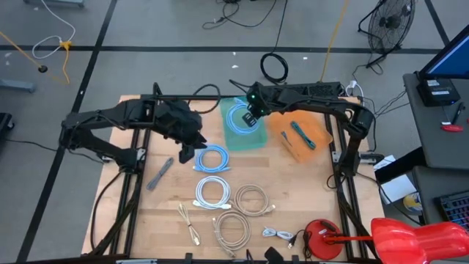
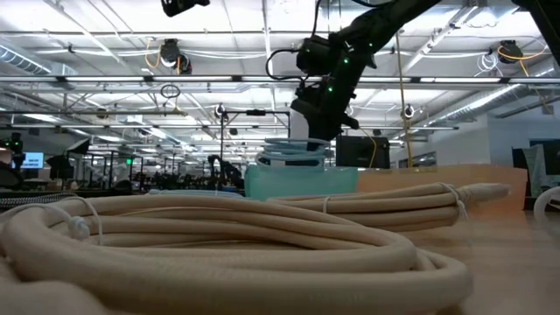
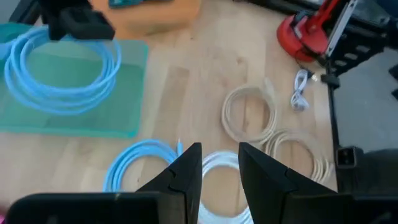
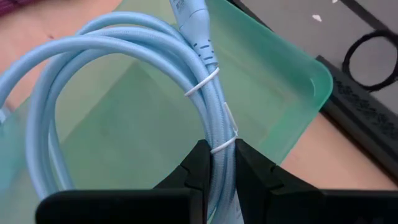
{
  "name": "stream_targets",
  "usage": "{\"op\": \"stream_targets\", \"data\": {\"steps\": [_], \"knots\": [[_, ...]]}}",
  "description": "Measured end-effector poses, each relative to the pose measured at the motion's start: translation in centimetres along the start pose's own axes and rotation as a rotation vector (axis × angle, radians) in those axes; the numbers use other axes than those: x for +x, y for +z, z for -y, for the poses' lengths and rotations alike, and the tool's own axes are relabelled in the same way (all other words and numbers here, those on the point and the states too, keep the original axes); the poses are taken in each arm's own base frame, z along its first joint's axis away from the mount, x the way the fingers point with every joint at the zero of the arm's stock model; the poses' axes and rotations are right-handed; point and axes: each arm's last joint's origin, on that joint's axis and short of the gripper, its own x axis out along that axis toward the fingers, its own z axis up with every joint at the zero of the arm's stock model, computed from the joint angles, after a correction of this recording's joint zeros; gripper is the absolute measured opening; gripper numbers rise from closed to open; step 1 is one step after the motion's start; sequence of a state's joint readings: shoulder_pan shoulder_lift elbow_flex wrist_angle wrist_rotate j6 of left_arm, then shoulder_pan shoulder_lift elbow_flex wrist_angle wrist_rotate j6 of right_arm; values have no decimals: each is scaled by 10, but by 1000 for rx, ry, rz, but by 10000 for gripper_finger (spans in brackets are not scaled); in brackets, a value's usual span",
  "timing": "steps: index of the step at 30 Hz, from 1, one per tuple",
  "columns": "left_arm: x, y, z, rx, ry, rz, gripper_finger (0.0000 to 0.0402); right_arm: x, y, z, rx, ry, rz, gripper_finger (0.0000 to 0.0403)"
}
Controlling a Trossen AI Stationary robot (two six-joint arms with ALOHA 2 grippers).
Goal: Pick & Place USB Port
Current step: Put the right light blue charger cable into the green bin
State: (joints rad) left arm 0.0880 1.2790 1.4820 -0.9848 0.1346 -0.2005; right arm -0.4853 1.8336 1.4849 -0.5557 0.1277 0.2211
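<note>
Right gripper (image 4: 219, 163), clenched on the blue coiled cable (image 4: 118, 81), hangs directly above the green tray (image 4: 273, 81); left gripper (image 3: 219, 168), empty, waits beside it.

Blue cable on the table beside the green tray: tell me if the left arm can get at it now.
Probably yes. The left tool hovers by the blue cable, open and holding nothing, with nothing lying between them.

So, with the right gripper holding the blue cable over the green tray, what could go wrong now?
1. The right gripper pinches only one side of the light blue cable coil; on release, loops may hang over the green tray's edge.
2. The left gripper hovers open above another blue coil nearby; the arms could crowd.
</note>
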Motion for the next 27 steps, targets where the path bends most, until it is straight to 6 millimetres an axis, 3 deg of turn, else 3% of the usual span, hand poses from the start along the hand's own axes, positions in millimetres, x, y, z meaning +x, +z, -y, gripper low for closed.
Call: {"op": "stream_targets", "data": {"steps": [12,27], "knots": [[-30,-6,-11,-26,43,60,106,12,-25,-10,-130,72,-84,37],[-29,-6,-15,-16,54,49,106,14,-32,-26,-268,185,-69,37]]}}
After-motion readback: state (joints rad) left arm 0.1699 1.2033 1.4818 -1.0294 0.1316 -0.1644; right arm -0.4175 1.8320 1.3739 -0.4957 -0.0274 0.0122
